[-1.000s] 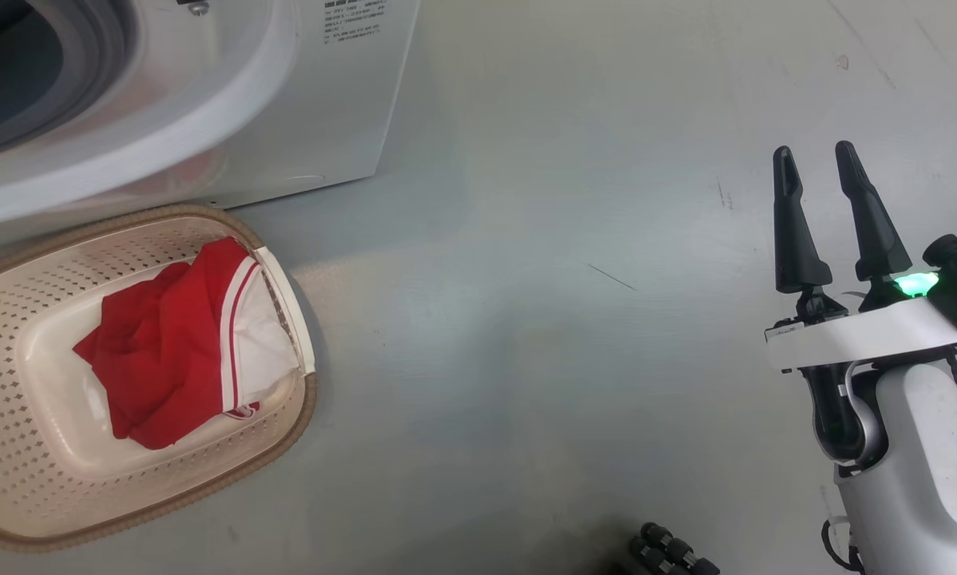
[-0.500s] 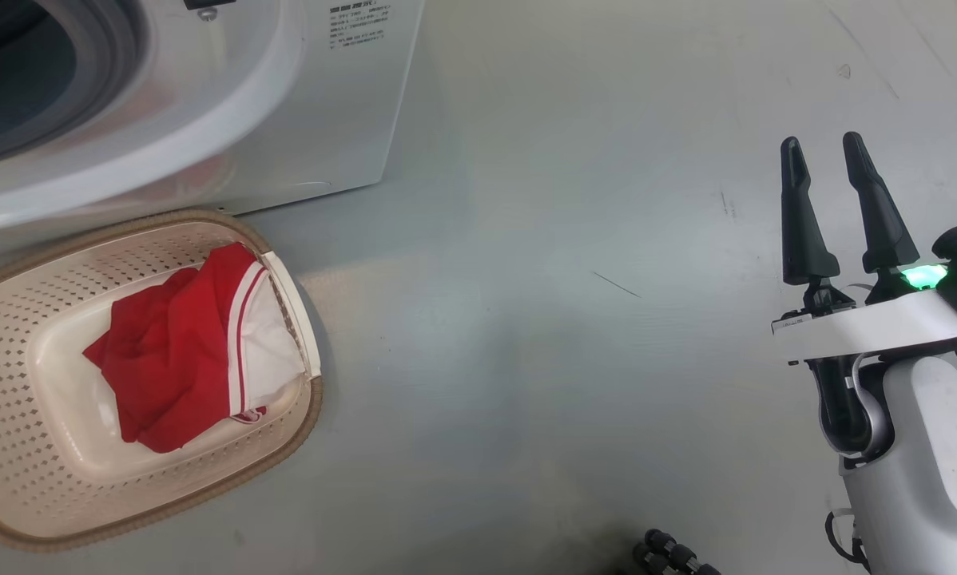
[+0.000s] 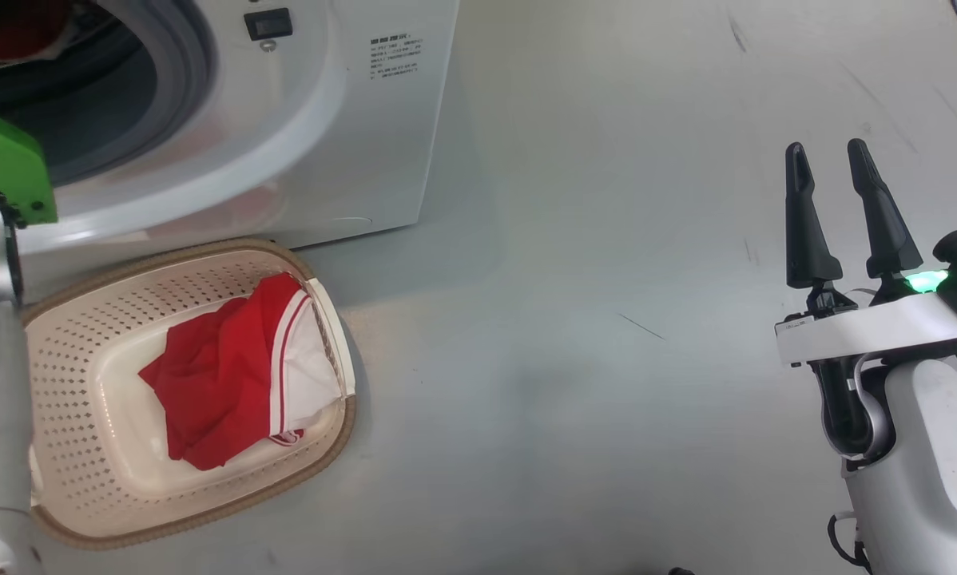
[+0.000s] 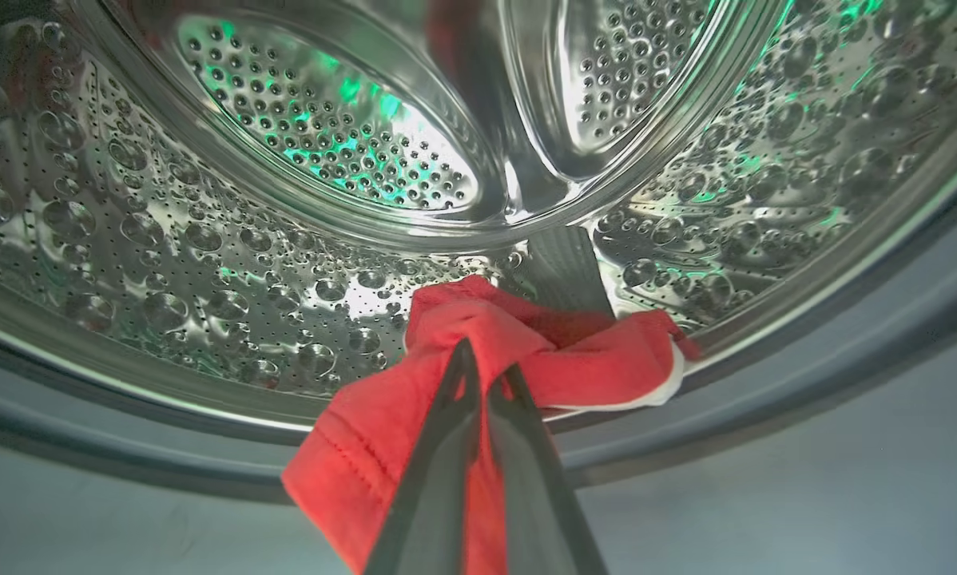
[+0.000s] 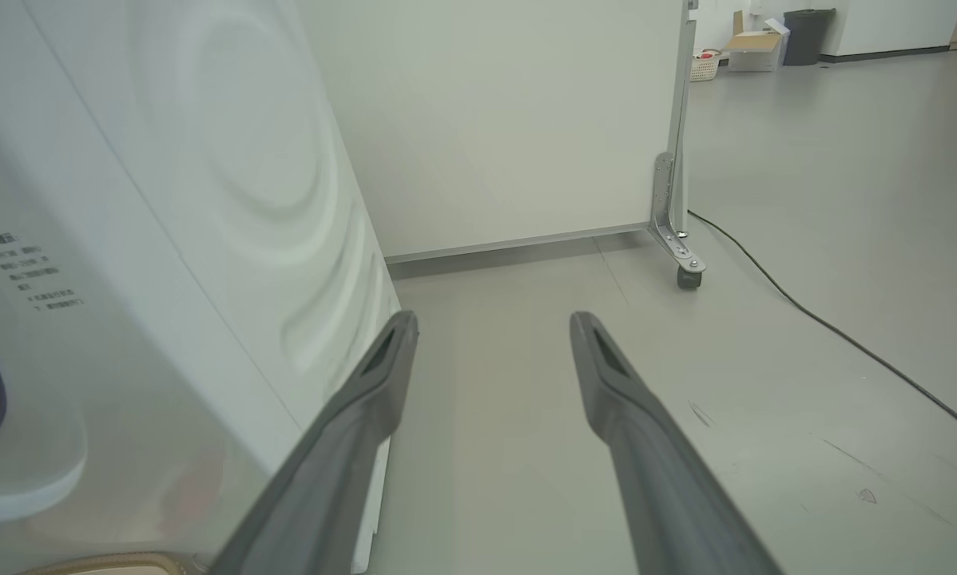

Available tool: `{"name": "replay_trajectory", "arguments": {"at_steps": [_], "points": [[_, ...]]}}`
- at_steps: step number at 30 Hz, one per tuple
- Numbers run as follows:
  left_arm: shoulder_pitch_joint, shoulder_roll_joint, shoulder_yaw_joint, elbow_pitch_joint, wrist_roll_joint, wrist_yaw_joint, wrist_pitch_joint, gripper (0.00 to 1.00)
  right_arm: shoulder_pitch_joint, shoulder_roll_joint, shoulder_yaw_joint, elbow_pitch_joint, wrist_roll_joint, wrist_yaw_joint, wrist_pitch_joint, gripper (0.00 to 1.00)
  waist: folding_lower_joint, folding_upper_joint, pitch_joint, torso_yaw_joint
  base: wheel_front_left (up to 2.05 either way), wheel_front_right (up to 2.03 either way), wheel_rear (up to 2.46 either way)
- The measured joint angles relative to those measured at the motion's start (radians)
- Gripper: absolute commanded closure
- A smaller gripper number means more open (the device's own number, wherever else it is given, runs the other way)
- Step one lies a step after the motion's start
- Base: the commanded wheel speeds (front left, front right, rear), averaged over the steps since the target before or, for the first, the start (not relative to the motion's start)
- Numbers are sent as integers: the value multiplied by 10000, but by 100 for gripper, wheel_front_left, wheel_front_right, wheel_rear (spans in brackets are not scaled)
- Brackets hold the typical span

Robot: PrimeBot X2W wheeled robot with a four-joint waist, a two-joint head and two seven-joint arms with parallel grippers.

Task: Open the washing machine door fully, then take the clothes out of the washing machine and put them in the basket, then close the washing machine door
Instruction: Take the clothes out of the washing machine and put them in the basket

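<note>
Left hand [image 4: 486,359] newly on drum's [image 4: 207,239] clothes [image 4: 598,367]

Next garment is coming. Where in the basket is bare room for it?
The basket is bare on its left, between its left wall and the red garment. Its right end is crowded: the garment lies against that wall.

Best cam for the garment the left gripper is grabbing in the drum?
Left wrist view: the red garment sits centre frame at the drum lip, pinched by the shut left gripper. Head view catches it dimly inside the opening. Right wrist view faces the washing machine side and floor.
</note>
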Motion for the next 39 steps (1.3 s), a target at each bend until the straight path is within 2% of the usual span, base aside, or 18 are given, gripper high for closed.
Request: {"name": "replay_trajectory", "arguments": {"at_steps": [9, 18, 28, 39], "points": [[1141, -924, -332, -13, -268, -337, -1081, 100, 434, -79, -69, 213, -46, 0, 2, 0, 0, 0, -932, 400, 0, 0, 0], [2178, -1467, -485, -130, -518, -581, -1768, 100, 905, -144, -119, 347, -192, 0, 2, 0, 0, 0, -1888, 849, 0, 0, 0], [3361, -1661, -548, -821, -796, -721, -2088, 100, 1442, -144, -82, 468, -382, 0, 2, 0, 0, 0, -2854, 1352, 0, 0, 0], [4191, -1824, -543, -2508, -1066, -894, -2205, 100, 1813, -128, -13, 512, -514, 0, 2, 0, 0, 0, -3746, 1747, 0, 0, 0]]}}
